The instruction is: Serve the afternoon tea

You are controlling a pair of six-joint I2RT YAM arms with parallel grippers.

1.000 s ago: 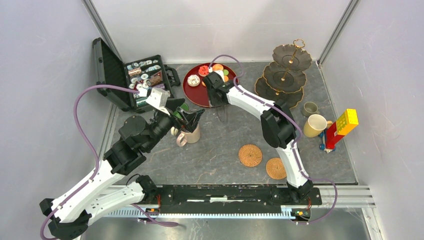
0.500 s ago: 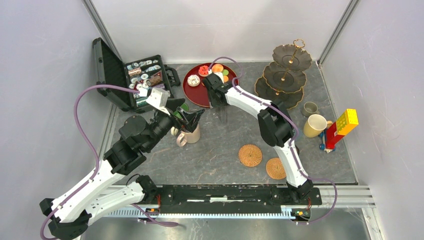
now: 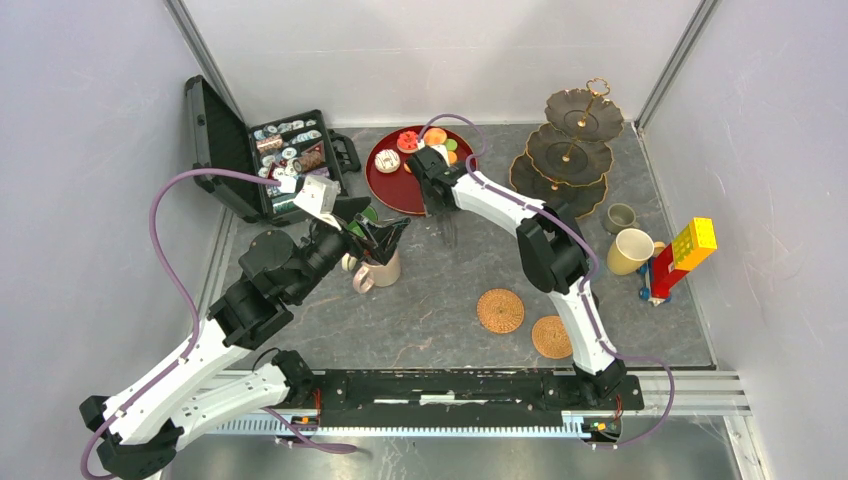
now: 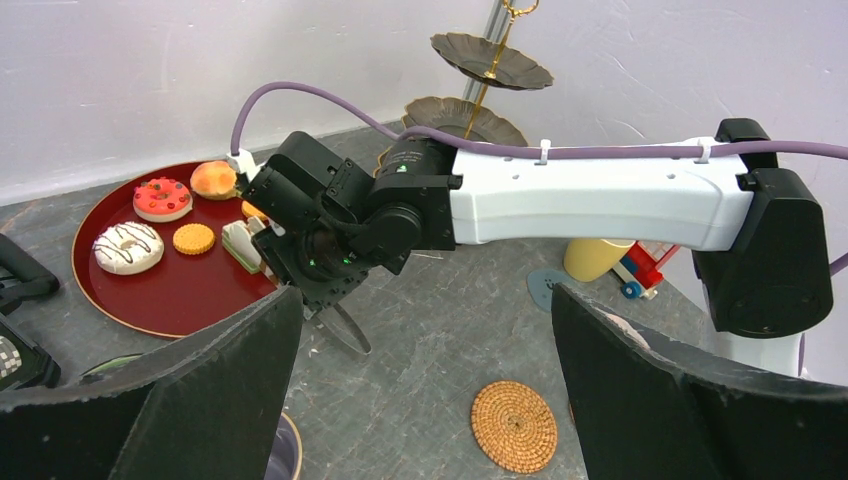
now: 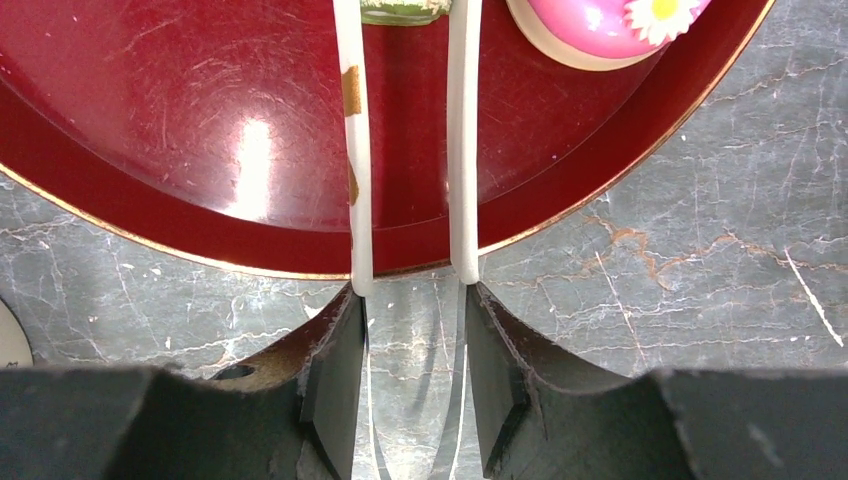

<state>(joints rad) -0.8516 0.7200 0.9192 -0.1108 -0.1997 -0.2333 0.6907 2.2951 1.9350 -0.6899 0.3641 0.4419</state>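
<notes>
My right gripper (image 5: 410,300) is shut on a pair of clear tongs (image 5: 352,150). Their two white arms reach over the red tray (image 5: 200,120) to a green and white cake slice (image 5: 405,10), with a pink cake (image 5: 600,25) just to its right. More cakes lie on the tray: a red donut (image 4: 162,197), an orange one (image 4: 213,179) and a white donut (image 4: 127,246). My left gripper (image 4: 425,295) hangs open and empty over the table beside the beige mug (image 3: 380,270). The three-tier stand (image 3: 570,150) is at the back right.
An open black case (image 3: 285,150) of small items sits at the back left. A yellow mug (image 3: 630,250), a small grey mug (image 3: 620,216) and a toy block figure (image 3: 685,255) stand at the right. Two woven coasters (image 3: 500,310) lie near the front.
My right wrist has shifted slightly toward the tray and the tongs' arms have drawn closer together. The left arm has not moved.
</notes>
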